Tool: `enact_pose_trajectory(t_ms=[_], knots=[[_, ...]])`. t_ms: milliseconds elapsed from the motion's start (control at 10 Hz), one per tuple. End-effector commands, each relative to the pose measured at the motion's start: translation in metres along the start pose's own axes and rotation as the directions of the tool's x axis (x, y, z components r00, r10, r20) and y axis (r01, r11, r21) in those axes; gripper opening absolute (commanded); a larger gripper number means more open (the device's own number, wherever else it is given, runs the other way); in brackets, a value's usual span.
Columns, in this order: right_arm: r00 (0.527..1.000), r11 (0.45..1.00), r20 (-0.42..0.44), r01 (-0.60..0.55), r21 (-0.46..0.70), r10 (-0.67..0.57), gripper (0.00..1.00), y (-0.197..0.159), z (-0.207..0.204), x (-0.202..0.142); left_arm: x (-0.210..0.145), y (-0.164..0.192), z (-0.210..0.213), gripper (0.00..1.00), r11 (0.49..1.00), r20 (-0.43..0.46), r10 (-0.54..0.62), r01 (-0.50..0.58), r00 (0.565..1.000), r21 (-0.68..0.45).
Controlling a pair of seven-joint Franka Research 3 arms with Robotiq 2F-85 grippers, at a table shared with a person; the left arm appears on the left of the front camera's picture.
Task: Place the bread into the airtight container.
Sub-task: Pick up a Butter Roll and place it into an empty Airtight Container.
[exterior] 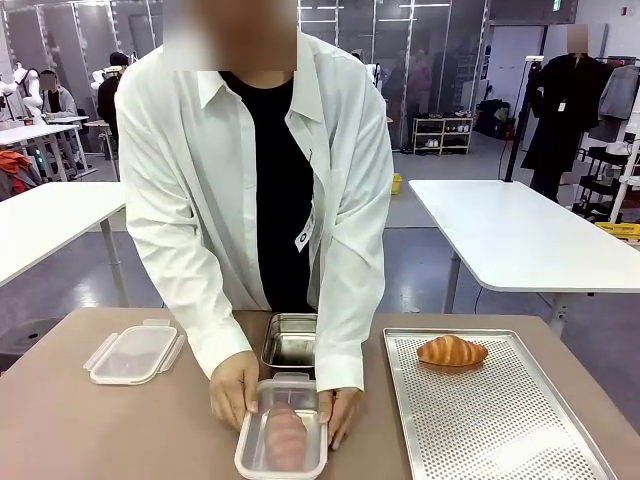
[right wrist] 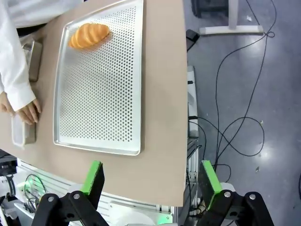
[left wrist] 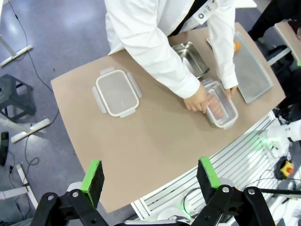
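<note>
A clear lidded airtight container (exterior: 284,438) (left wrist: 221,104) sits at the table's near middle with a brownish bread inside it. The person's two hands (exterior: 234,390) press on its sides. Part of that container (right wrist: 22,132) appears beside a hand in the right wrist view. A golden croissant (exterior: 452,351) (right wrist: 89,36) lies on the perforated metal tray (exterior: 500,420) (right wrist: 94,99) at the right. My left gripper (left wrist: 150,181) hangs open high above the table's near edge. Open too, my right gripper (right wrist: 150,181) hovers above the table's right edge, near the tray.
A loose clear snap lid (exterior: 134,353) (left wrist: 116,92) rests at the left of the table. A small empty steel pan (exterior: 291,343) (left wrist: 190,58) stands behind the held container. White tables stand farther back.
</note>
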State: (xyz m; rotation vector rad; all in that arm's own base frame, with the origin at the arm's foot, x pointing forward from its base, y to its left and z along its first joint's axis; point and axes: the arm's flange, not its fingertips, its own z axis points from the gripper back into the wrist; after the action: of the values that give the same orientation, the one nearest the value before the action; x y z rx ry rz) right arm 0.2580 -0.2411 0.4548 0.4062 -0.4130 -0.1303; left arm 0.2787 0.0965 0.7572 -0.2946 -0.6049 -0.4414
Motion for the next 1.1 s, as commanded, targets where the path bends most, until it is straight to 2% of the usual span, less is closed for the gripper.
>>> enact_pose_trajectory(t_ms=[0,1000], knots=[[1.000,1.000,-0.003,-0.012,-0.007,0.012,1.00,-0.0024,0.0008,-0.0017,0.0013,-0.0003,0.0016,1.00,1.000,0.000,-0.015,0.015,1.000,-0.001],[1.000,1.000,-0.003,-0.012,-0.007,0.012,1.00,-0.0024,0.0008,-0.0017,0.0013,-0.0003,0.0016,1.00,1.000,0.000,-0.015,0.015,1.000,-0.001]])
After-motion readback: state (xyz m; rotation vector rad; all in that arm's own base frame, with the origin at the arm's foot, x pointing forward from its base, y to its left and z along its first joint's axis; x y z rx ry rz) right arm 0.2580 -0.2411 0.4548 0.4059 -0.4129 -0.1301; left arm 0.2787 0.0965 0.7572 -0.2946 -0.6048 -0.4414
